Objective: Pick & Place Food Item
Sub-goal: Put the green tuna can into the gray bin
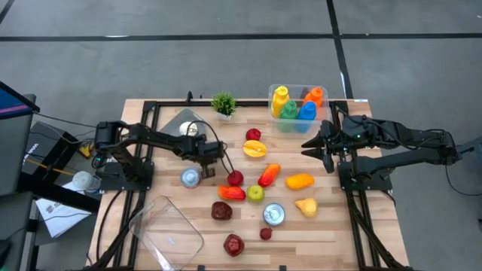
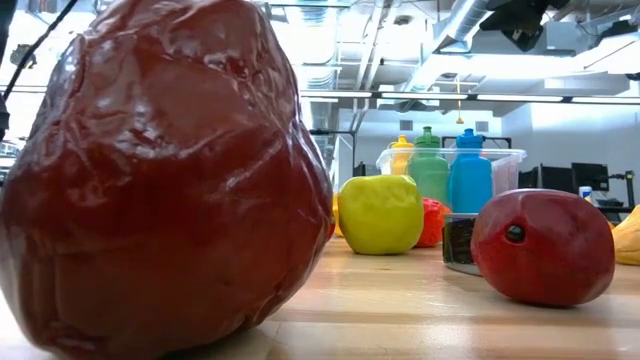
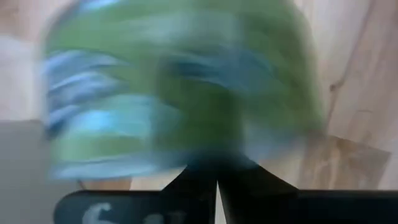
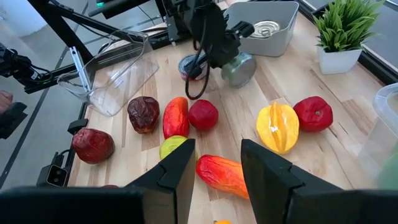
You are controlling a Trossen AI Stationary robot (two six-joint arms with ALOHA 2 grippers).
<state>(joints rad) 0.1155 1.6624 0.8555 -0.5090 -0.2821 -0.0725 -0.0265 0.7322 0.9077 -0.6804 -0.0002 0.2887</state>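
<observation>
Your left gripper (image 1: 213, 156) has its jaws shut, with nothing visibly between them, over the wooden table (image 1: 331, 229) between a tin can (image 1: 190, 177) and a red fruit (image 1: 236, 178); your right gripper (image 4: 214, 163) hangs part open and empty near the bin of bottles (image 1: 298, 105). You have toy food spread mid-table: a green apple (image 2: 379, 213), orange pepper (image 4: 222, 175) and yellow fruit (image 4: 278, 127), beside a clear tray (image 4: 118, 71) and potted plant (image 4: 344, 34). Beyond the table you see grey floor and, at table height, ceiling pipes (image 2: 460, 25).
</observation>
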